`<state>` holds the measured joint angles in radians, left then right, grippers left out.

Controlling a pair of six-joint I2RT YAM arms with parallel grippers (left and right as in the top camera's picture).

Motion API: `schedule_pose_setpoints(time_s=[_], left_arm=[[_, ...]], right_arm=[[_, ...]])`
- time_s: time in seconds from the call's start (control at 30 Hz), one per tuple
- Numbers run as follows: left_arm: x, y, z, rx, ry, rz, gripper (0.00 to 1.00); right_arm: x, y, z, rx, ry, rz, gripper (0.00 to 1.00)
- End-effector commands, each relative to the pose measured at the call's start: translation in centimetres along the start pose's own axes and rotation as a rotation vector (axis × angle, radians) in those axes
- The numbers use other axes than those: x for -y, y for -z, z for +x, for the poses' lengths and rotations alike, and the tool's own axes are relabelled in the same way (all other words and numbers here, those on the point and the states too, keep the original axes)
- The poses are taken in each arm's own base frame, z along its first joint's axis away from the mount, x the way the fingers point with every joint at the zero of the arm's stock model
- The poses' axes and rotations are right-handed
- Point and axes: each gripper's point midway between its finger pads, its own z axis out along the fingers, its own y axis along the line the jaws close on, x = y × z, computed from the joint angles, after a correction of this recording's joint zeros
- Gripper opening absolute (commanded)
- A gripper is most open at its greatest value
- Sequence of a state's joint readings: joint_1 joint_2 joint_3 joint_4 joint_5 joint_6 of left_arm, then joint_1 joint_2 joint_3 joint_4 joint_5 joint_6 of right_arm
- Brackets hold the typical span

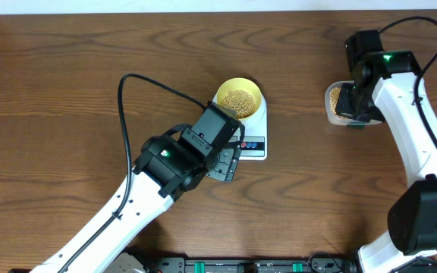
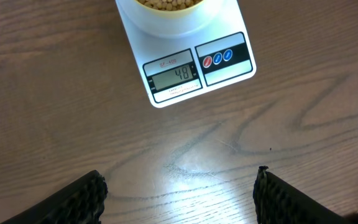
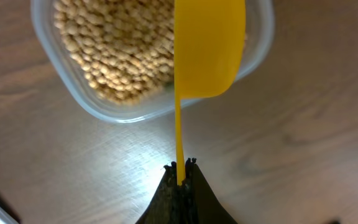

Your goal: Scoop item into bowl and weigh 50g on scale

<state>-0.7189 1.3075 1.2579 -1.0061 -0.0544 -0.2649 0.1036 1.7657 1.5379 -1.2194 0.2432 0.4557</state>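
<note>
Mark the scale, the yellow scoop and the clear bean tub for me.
Scale (image 2: 174, 76), left wrist view, on its grey display.
Scoop (image 3: 210, 50), right wrist view, on its yellow cup.
Tub (image 3: 126, 112), right wrist view, on its clear near wall.

1. The desk (image 1: 67, 91) is a dark brown, wood-grain surface that fills the overhead view. A pale strip runs along its far edge.
2. The scale (image 1: 253, 144), white and rectangular, lies flat on the desk near the middle. Its grey display and red and blue buttons sit along its near edge, and the display reads 48 in the left wrist view.
3. A clear plastic tub (image 1: 330, 98) with rounded corners rests on the desk towards the right side, well apart from the scale.
4. Both wrist views show a soft patch of glare on the bare wood.
</note>
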Motion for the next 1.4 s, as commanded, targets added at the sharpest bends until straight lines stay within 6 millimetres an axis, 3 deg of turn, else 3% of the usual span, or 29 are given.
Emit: schedule_pose_setpoints(time_s=[0.0,0.4,0.7,1.13,1.37], left_arm=[[0.1,0.4,-0.5,0.012,-0.005,0.004,0.78],[0.1,0.4,-0.5,0.012,-0.005,0.004,0.78],[0.1,0.4,-0.5,0.012,-0.005,0.004,0.78],[0.1,0.4,-0.5,0.012,-0.005,0.004,0.78],[0.1,0.4,-0.5,0.012,-0.005,0.004,0.78]], right_arm=[[-0.5,-0.1,-0.1,0.011,-0.007,-0.034,0.01],[0.4,-1.8,0.1,-0.006,-0.039,-0.038,0.01],[-0.3,-3.1,0.6,-0.053,-0.047,-0.140,0.01],[-2.1,-2.8,0.7,-0.081,-0.048,-0.270,0.01],[-1.8,-2.7,0.5,-0.105,-0.088,-0.326,0.01]])
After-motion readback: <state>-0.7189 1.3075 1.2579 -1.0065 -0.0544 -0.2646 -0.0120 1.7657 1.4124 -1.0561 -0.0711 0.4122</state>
